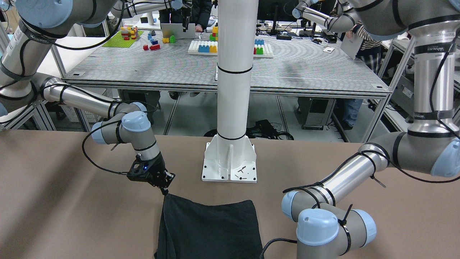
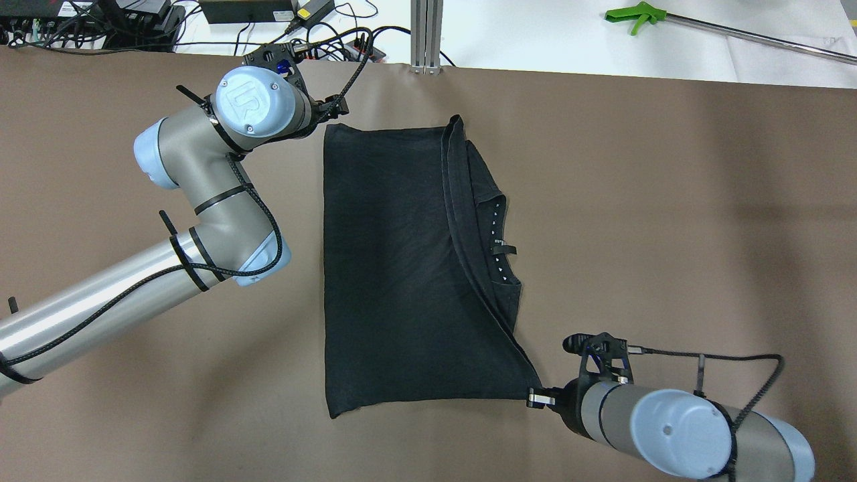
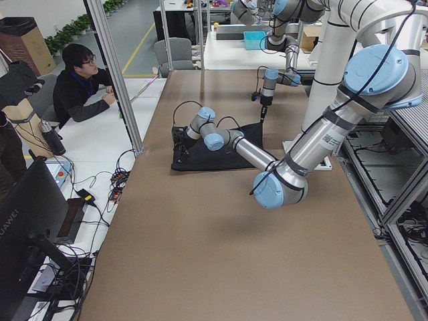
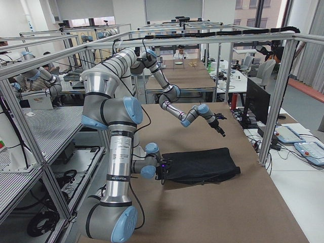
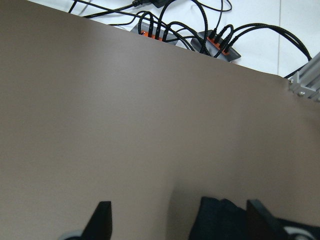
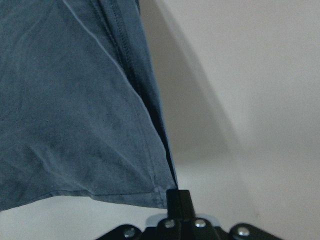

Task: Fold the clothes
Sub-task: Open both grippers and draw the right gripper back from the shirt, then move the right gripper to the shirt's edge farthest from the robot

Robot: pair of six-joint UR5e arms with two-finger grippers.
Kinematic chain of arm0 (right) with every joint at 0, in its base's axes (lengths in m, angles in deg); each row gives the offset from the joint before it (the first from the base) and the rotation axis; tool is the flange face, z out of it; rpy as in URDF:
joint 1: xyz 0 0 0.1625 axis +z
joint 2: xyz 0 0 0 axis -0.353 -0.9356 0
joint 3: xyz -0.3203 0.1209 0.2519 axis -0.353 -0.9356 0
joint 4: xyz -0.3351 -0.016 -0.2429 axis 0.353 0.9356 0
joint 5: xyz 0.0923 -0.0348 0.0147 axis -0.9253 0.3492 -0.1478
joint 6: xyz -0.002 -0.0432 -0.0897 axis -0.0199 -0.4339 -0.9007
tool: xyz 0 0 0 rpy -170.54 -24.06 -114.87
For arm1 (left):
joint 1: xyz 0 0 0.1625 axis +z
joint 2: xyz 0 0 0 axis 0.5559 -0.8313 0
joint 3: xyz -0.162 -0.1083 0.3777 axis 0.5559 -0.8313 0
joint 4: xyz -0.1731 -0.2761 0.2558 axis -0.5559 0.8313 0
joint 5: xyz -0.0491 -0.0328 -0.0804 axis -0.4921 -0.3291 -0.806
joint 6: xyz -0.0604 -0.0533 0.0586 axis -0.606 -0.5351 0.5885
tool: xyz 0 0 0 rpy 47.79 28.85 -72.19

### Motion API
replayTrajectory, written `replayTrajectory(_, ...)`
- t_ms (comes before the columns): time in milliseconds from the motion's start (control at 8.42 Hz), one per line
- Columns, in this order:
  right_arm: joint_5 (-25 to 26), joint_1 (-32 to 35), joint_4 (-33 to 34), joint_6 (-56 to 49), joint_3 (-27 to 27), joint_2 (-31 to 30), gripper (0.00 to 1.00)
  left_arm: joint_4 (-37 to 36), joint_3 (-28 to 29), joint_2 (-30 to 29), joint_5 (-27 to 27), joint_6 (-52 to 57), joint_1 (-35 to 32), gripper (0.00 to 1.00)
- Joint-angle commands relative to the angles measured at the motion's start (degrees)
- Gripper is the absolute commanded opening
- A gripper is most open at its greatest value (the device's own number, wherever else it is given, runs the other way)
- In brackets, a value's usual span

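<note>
- Charcoal-black soft fabric garment (image 2: 395,268): it lies flat in the middle of the brown paper-covered tabletop (image 2: 669,234). It is part-folded into a tall panel, with the collar and its label peeking out along the edge on the robot's right.
- The right gripper (image 2: 533,398) is at the garment's near corner on the robot's right. Its jaws are pressed together on the very tip of that corner, and the hem runs straight into them in the right wrist view.
- The left gripper (image 5: 179,212) is at the far corner on the robot's left. Its jaws stand wide apart, holding nothing, with the cloth corner well below them.
- Likely risks:
  - The right jaws hold only a sliver of hem, so a firm pull could slip the cloth free.
  - The left jaws may close beside the off-centre corner, or catch only one layer.
  - If only one corner rises, the panel would drag askew and the collar side could bunch.
- Around it, a white cylindrical pillar (image 1: 235,72) stands bolted to the tabletop on the robot's side.
- Black cables (image 2: 321,33) and a green-handled grabber tool (image 2: 636,13) lie beyond the far edge.
- A seated person in dark clothes (image 3: 83,87) is alongside that edge.
- Coloured toy blocks (image 1: 205,46) sit on a striped table behind the robot.
</note>
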Motion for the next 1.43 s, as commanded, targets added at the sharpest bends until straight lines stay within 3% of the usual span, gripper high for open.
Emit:
replayTrajectory(0, 9.1, -9.22, -0.15, 8.33, 5.36, -3.41, 0.0, 0.08, 0.41, -0.01, -0.11, 2.55, -0.1, 0.94)
replayTrajectory(119, 9.68, -9.16, -0.06, 8.25, 5.36, -3.14, 0.0, 0.17, 0.42, -0.01, -0.11, 2.55, -0.19, 0.94)
replayTrajectory(238, 9.33, -8.81, -0.06, 7.46, 5.19, -1.92, 0.61, 0.17, 0.42, -0.01, -0.11, 2.47, -0.1, 0.94)
replayTrajectory(356, 9.94, -7.94, 0.55, 6.5, 3.01, -0.17, 0.94, 0.17, 0.42, -0.01, -0.11, 2.47, -0.1, 0.94)
replayTrajectory(713, 8.28, 1.88, 0.56, -10.16, -3.68, 5.99, 0.94, 0.26, 0.68, -0.1, -0.11, 2.55, -0.19, 0.94)
replayTrajectory(950, 8.1, 5.94, 0.99, -12.23, -6.83, 8.35, 0.94, 0.26, 0.68, -0.1, -0.11, 2.55, -0.1, 0.94)
replayTrajectory(1188, 8.89, 11.81, 5.8, -12.32, -14.73, 16.24, 0.94, 0.43, 0.68, -0.1, -0.45, 2.64, -0.1, 0.94)
replayTrajectory(1307, 9.06, 13.76, 8.44, -14.32, -15.89, 19.24, 0.94, 0.43, 0.51, -0.36, -0.81, 4.64, -0.19, 0.94)
